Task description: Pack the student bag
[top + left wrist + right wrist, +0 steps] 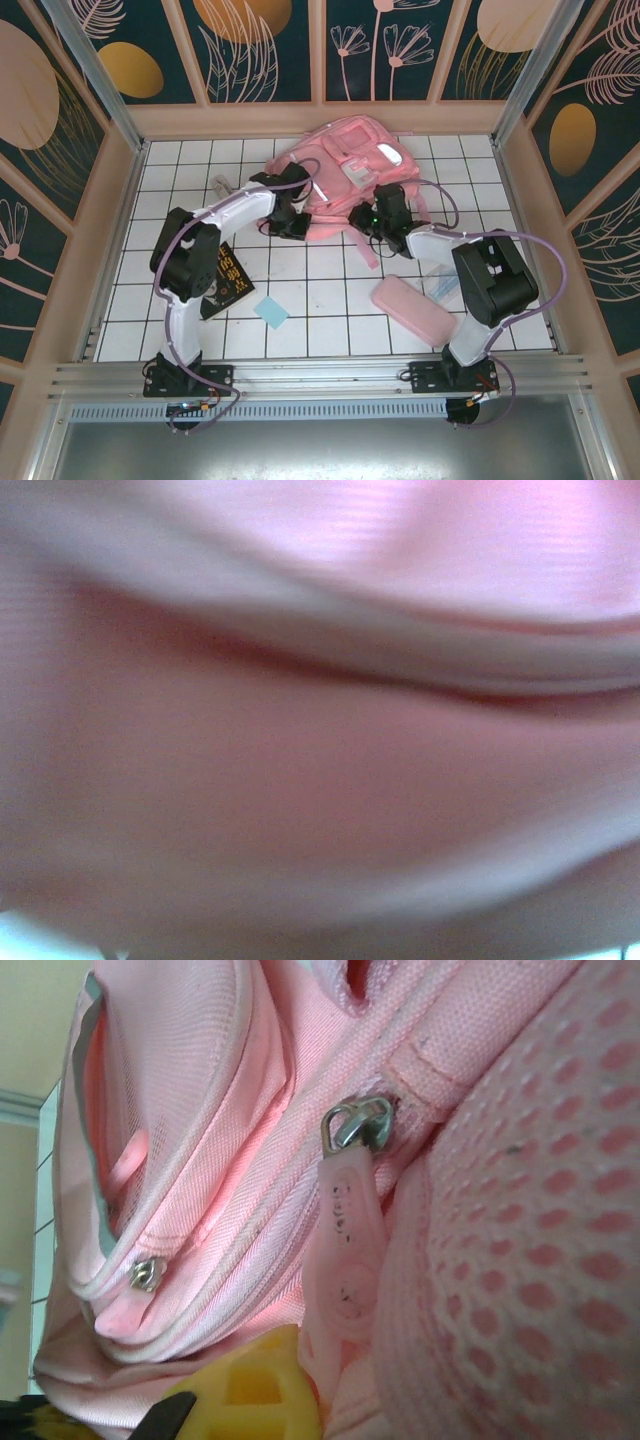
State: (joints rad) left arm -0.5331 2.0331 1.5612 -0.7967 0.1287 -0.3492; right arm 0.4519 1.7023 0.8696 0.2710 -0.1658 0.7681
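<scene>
The student bag (345, 170), a pink backpack, lies at the back middle of the tiled table. My left gripper (291, 218) is at the bag's near left edge. Blurred pink fabric of the bag (320, 780) presses right against the left wrist camera and hides the fingers, so that gripper looks shut on the fabric. My right gripper (384, 222) is at the bag's near right corner. In the right wrist view a yellow fingertip (250, 1390) sits against a pink rubber zip pull (345, 1250) that hangs from a metal slider (357, 1125). The gripper (340, 1405) is shut on the pull beside the mesh back panel (530, 1240).
A flat pink pencil case (413, 308) lies near the right arm, with a clear item (440, 282) behind it. A black book (228, 275) and a blue note (270, 312) lie by the left arm. A small clear object (222, 185) sits left of the bag.
</scene>
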